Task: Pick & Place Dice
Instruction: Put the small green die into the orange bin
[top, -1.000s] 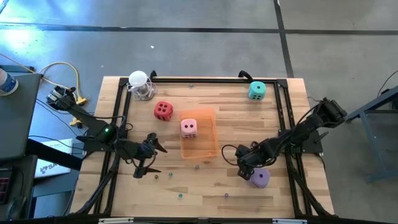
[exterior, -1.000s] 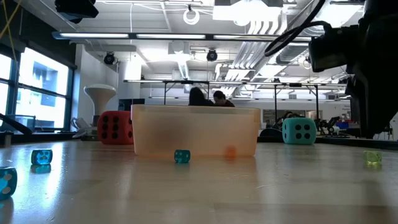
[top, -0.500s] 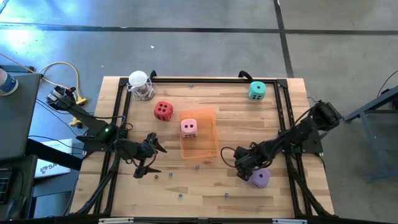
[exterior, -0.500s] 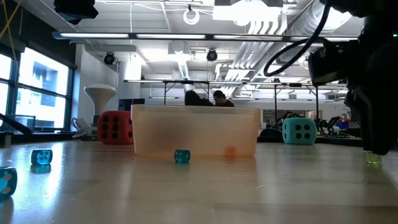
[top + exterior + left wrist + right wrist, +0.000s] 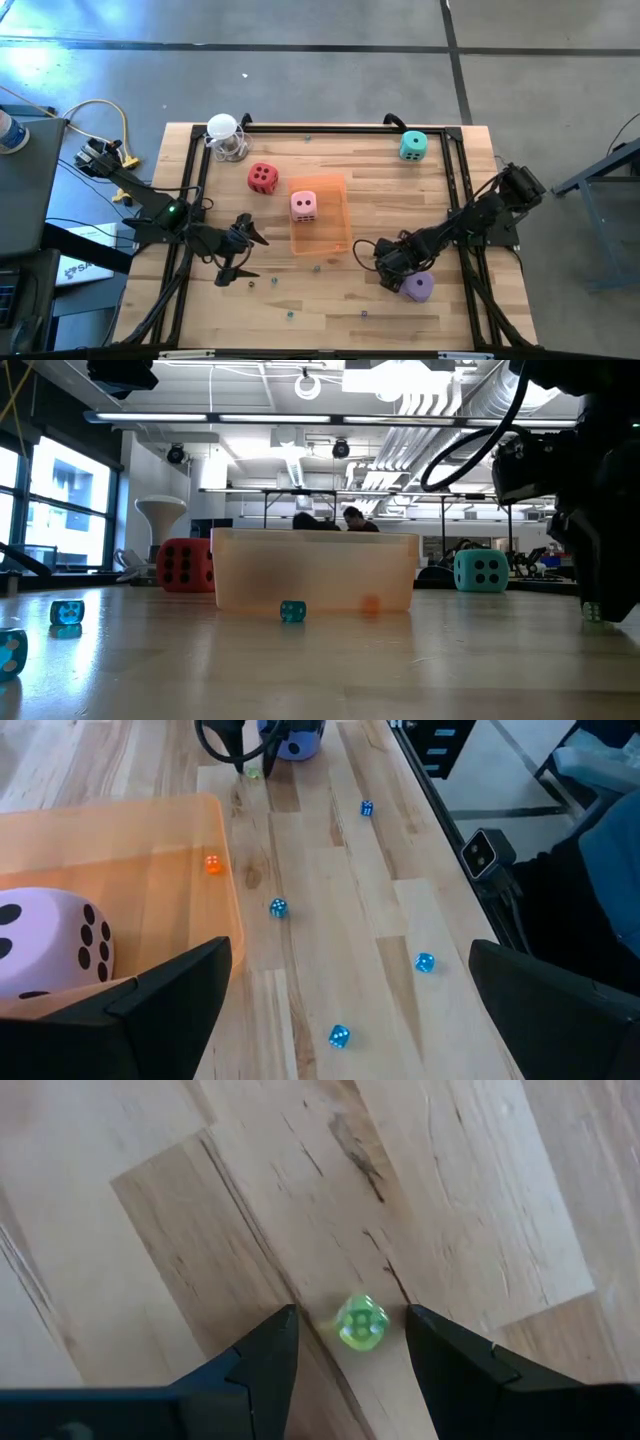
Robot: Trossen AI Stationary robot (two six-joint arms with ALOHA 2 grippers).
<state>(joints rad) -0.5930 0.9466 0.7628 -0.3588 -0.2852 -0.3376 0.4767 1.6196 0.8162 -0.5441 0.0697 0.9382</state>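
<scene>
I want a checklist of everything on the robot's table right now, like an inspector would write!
Surface: wooden table with black frame.
Job's things: pink die inside orange tray; red die beside tray; teal die at far corner; purple die beside right gripper.
Clutter: small blue dice, a tiny green die, white bulb-like object.
Grippers: left gripper open, waiting; right gripper straddling the green die, not touching.
Cables: yellow cable off table.
Surroundings: concrete floor; people behind.
</scene>
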